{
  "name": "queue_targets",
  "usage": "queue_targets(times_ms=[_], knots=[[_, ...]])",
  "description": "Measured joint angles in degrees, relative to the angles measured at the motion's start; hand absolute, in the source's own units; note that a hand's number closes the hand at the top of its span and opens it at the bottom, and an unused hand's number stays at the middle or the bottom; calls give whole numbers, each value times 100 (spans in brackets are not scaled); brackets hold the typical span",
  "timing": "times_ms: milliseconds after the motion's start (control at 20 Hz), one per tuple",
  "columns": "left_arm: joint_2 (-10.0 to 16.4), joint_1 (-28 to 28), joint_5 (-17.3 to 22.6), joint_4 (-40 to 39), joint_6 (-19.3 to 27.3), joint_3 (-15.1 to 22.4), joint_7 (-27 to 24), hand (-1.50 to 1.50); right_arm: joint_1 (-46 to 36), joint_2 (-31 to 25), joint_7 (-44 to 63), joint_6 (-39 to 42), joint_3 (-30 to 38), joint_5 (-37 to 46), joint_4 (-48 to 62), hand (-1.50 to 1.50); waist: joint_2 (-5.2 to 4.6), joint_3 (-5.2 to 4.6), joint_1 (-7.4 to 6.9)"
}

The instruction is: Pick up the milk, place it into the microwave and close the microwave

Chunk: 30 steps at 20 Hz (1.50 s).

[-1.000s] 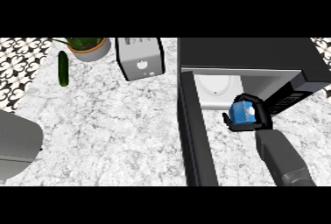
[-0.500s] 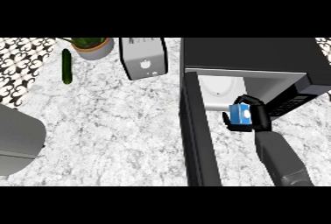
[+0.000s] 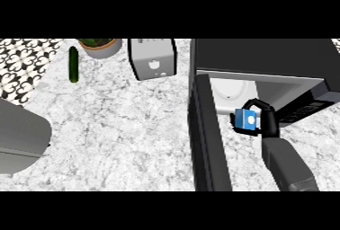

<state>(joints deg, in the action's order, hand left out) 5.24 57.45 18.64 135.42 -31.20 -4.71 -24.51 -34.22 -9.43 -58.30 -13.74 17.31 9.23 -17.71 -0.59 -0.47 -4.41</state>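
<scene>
The milk [image 3: 246, 120] is a small blue carton with a white patch, held at the front of the microwave's opening. My right hand [image 3: 264, 117] is curled round it from the right, hiding a small part of it. The black microwave [image 3: 266, 56] stands at the right, its pale inside showing with a white turntable plate [image 3: 232, 90]. Its open door [image 3: 204, 134] swings out toward me as a dark vertical panel left of the carton. My left hand does not show.
A silver toaster [image 3: 153, 58] stands left of the microwave. A potted plant [image 3: 100, 45] and a green cucumber [image 3: 73, 64] lie at the back left. A grey rounded object [image 3: 20, 134] sits at the left edge. Marble counter [image 3: 126, 130] spreads between.
My right hand has kept the milk at about the same spot, at the front of the microwave's opening. The view has shifted slightly leftward.
</scene>
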Motion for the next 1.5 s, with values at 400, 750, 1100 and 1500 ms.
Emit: queue_targets(times_ms=[400,750,1100,1500], knots=[[87,-218,36,-26,15,-16,73,-150,178,69,-2,-594,67,-170,-272,150,-38,-5,-143],[147,-365,75,-45,43,-51,140,-150,391,89,-9,-929,69,-288,-595,150,-81,5,-285],[222,-497,79,-50,121,-161,230,-150,576,97,14,-1214,39,-381,-895,150,-126,25,-402],[333,-633,78,-57,153,-228,351,-150,722,128,107,-1576,-4,-472,-1178,-150,-173,55,-502]])
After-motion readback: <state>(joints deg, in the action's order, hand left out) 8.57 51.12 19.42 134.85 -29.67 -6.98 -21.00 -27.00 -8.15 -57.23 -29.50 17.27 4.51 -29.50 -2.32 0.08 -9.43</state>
